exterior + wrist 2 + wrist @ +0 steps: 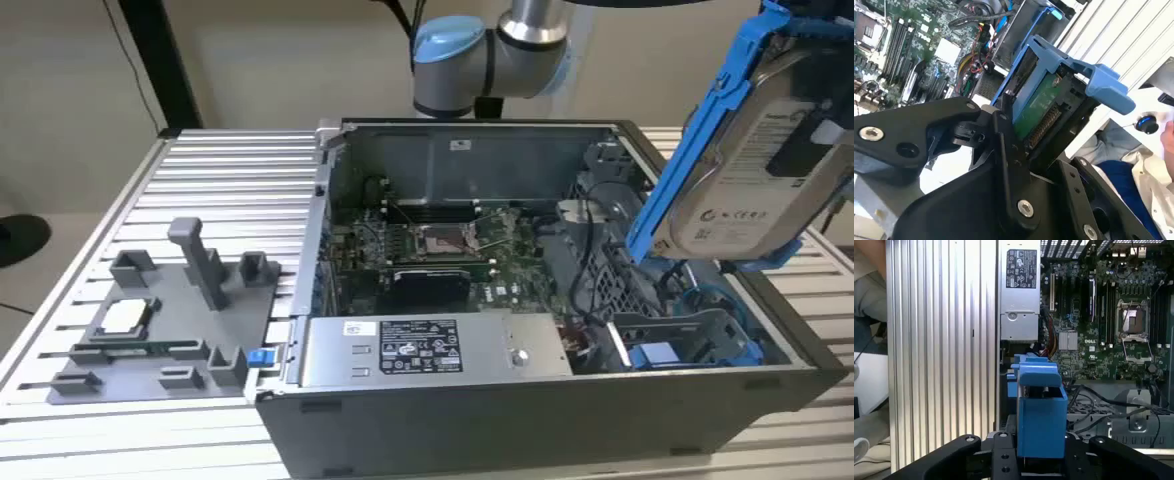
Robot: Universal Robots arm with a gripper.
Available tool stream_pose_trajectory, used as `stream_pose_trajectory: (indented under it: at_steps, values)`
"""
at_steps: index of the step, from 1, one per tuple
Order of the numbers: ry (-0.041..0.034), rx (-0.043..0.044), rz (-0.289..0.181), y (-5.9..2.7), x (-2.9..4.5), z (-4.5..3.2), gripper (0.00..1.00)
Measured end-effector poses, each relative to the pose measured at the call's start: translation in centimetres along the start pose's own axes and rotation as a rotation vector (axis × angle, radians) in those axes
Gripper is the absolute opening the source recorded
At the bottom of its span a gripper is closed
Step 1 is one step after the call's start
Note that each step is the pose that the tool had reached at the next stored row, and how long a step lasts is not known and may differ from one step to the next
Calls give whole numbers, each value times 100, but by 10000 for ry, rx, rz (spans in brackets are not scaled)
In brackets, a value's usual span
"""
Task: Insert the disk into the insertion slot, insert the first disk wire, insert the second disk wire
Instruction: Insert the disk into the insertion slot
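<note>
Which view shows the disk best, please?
The exterior view: the disk shows its labelled face and blue frame. The second wrist view shows its connector edge; the first wrist view, the frame's end.

The disk point(754, 170), silver with a white label in a blue carrier, hangs tilted on edge above the grey insertion slot point(687, 335), not touching it.

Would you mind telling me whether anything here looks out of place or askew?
Nothing looks damaged or spilled. The disk hangs tilted in the gripper over the open case, not yet inserted.
</note>
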State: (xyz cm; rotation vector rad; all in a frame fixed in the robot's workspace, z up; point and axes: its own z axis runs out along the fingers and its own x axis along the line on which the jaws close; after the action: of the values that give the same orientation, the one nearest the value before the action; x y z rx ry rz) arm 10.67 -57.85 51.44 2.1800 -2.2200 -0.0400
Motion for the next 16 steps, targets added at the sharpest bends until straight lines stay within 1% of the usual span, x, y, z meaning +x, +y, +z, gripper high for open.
stream_pose_trajectory:
  at_steps: [3,5,12,16]
  values:
    - [0,0,0,1,0,-18,0]
    - [0,0,0,1,0,-17,0]
    - [1,2,0,-9,0,18,0]
    - [1,2,0,-31,-1,44,0]
